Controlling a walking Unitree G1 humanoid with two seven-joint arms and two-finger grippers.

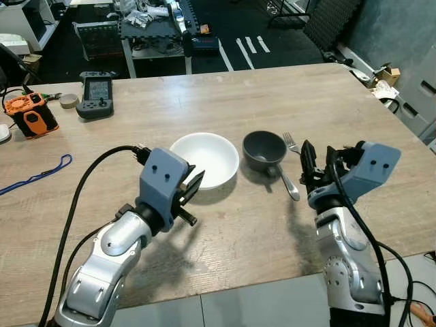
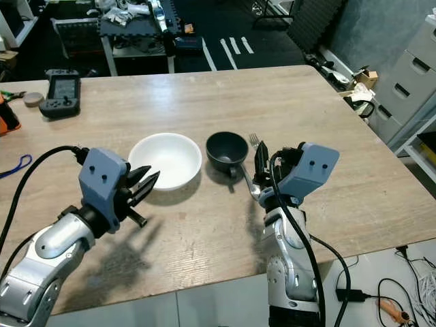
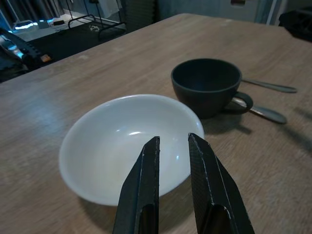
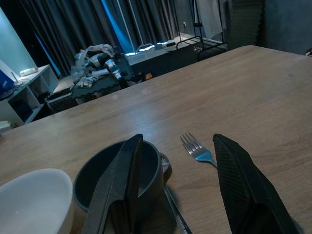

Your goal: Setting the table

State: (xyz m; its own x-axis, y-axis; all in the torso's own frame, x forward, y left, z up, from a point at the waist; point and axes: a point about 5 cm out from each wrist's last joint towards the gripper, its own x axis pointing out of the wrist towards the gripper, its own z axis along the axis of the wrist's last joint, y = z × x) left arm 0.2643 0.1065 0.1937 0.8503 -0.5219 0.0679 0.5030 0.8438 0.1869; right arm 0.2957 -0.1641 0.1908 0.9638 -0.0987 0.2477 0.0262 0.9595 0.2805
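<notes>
On the wooden table (image 1: 225, 231) a white bowl (image 1: 204, 159) stands beside a dark grey cup (image 1: 264, 150) whose handle points toward me. A fork (image 1: 291, 142) lies just right of the cup, and a spoon (image 1: 289, 185) lies by the handle, partly under it. My left gripper (image 1: 197, 178) hovers at the bowl's near left rim. Its fingers (image 3: 146, 185) are a little apart with nothing between them. My right gripper (image 1: 319, 157) is open wide, over the fork. Through its fingers (image 4: 122, 185) I look at the cup (image 4: 117, 175) and fork (image 4: 197, 148).
A handheld controller (image 1: 95, 94), a tape roll (image 1: 68, 101) and an orange device (image 1: 30, 112) sit at the table's far left, with a blue cord (image 1: 34, 177) nearer me. A loaded cart (image 1: 157, 27) stands beyond the table. The table's front edge (image 1: 272, 276) is close.
</notes>
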